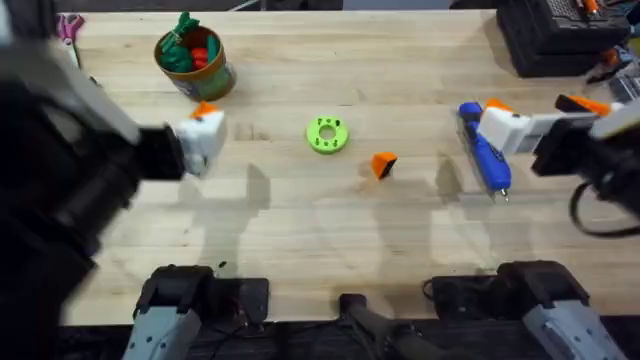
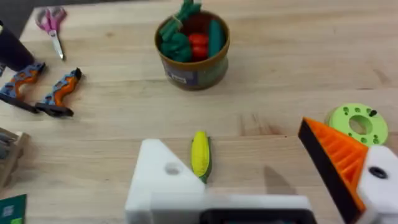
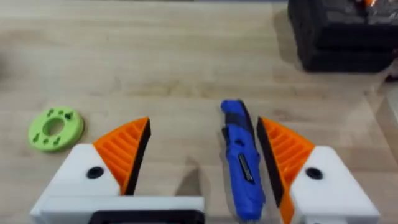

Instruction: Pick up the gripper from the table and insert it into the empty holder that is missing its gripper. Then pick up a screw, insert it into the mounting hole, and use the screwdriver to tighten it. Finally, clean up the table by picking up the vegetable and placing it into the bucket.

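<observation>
Right end effector (image 3: 199, 162) open, ribbed orange pads straddling the blue screwdriver (image 3: 241, 162). Left end effector (image 2: 261, 180) open, one white holder (image 2: 163, 180) bare, over yellow corn toy (image 2: 200, 155). Orange wedge (image 1: 383, 165) lies right of green ring (image 1: 327, 135) on wood surface (image 1: 300, 230).

Bright even light, blurred edges

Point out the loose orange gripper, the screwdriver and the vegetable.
gripper (image 1: 383, 165), overhead view, its orange body.
screwdriver (image 3: 241, 163), right wrist view, middle of the blue handle.
vegetable (image 2: 199, 154), left wrist view, its yellow side.
</observation>
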Motion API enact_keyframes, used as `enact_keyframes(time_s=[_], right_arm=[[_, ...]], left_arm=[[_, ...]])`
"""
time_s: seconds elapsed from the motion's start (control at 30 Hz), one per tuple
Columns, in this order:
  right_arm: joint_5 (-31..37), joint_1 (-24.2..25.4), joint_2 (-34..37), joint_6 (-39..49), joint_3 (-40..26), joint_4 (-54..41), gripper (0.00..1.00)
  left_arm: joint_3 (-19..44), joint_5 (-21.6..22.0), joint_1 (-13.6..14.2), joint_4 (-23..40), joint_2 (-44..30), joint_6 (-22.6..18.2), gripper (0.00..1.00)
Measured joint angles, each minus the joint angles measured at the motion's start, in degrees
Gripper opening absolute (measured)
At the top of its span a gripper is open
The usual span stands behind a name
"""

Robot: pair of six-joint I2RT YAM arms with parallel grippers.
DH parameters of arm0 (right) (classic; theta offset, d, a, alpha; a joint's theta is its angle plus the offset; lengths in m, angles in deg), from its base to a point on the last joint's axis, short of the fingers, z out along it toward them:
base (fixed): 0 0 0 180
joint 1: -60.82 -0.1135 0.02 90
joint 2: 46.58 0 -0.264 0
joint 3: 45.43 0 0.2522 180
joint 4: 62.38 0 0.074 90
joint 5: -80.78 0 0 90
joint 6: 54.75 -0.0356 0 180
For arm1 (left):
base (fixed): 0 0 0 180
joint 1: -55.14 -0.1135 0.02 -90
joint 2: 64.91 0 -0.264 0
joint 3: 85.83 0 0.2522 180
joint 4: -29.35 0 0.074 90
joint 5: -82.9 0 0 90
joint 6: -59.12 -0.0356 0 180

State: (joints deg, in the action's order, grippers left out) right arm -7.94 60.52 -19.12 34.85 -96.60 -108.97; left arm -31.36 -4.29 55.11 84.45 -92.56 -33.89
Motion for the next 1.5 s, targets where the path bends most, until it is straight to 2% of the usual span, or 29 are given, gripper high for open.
enact_keyframes(time_s=[0.13,0.27,0.4,0.53,0.77,0.93,1.27,1.37,1.5], right_arm=[[0.01,0.00,11.36,0.00,-11.57,-9.05,0.994],[0.02,0.00,19.75,0.00,-21.32,-17.58,0.994],[0.00,0.00,26.01,0.00,-28.79,-24.38,0.994],[0.00,0.00,29.34,0.00,-30.83,-25.51,0.994],[0.00,0.00,32.36,0.00,-30.88,-25.49,0.994],[0.00,0.00,32.63,0.00,-30.90,-25.40,0.994],[0.00,0.00,32.63,0.00,-30.90,-25.05,0.994],[0.00,0.00,32.63,0.00,-30.90,-25.05,0.994],[0.00,0.00,32.64,0.01,-30.90,-25.05,0.993]], left_arm=[[13.59,0.01,0.00,10.64,-11.43,0.00,0.922],[25.53,0.01,0.00,20.46,-21.38,0.01,0.922],[33.80,0.00,0.00,27.76,-28.72,0.00,0.922],[36.89,0.04,0.00,29.68,-32.32,-0.04,0.922],[36.98,-0.05,-0.29,31.47,-35.75,-0.66,0.972],[35.46,-0.07,-2.37,30.25,-40.94,-1.25,0.974],[12.71,-2.78,-8.11,11.41,-46.40,-1.21,0.987],[9.21,-4.01,-10.05,7.07,-47.19,-1.07,0.986],[8.39,-4.81,-12.00,3.84,-50.04,-1.11,0.986]])
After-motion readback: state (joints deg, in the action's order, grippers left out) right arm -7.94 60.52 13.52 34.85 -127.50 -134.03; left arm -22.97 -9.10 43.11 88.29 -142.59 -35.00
